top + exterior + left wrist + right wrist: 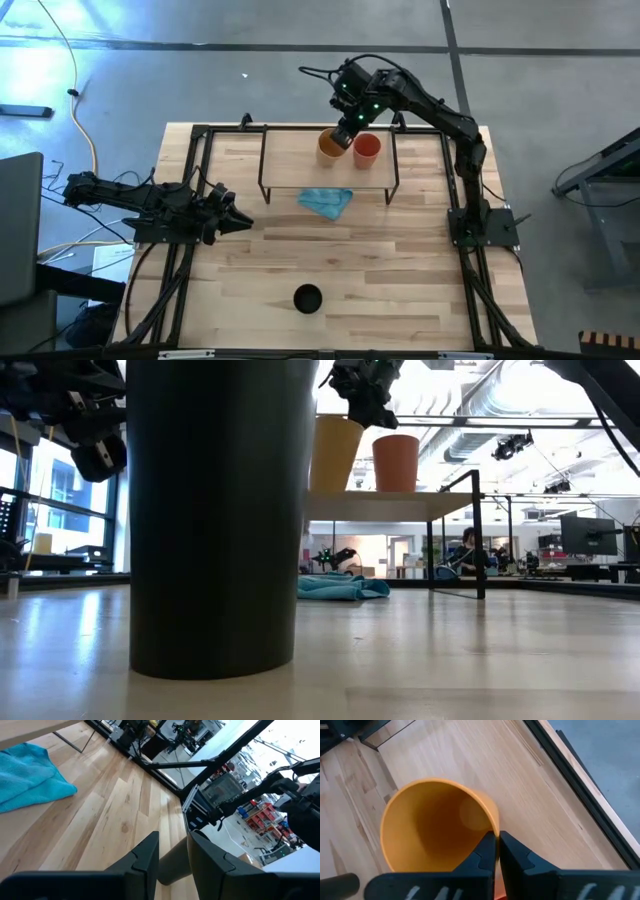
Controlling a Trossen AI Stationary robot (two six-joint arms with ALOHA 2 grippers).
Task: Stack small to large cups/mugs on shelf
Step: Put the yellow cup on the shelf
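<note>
High view puts the yellow-orange cup (331,144) upright on the shelf (290,170), toward its far edge and just left of the red-orange cup (367,148), the two close together but whether they touch cannot be told. The right gripper (346,133) sits over the yellow-orange cup's right rim; in the right wrist view its fingers are nearly together, pinching the cup's wall (435,825) at the rim, one finger inside and one outside. The cup's long axis stands vertical, mouth up, so the fingers come at it from above. The black cup (307,299) stands alone on the table (400,260) at the near edge, well apart from the shelf, with the light blue cloth (326,201) lying between. The left gripper (232,215) waits at the table's left side, fingers a little apart and empty, and is likely the nearer arm to the black cup.
</note>
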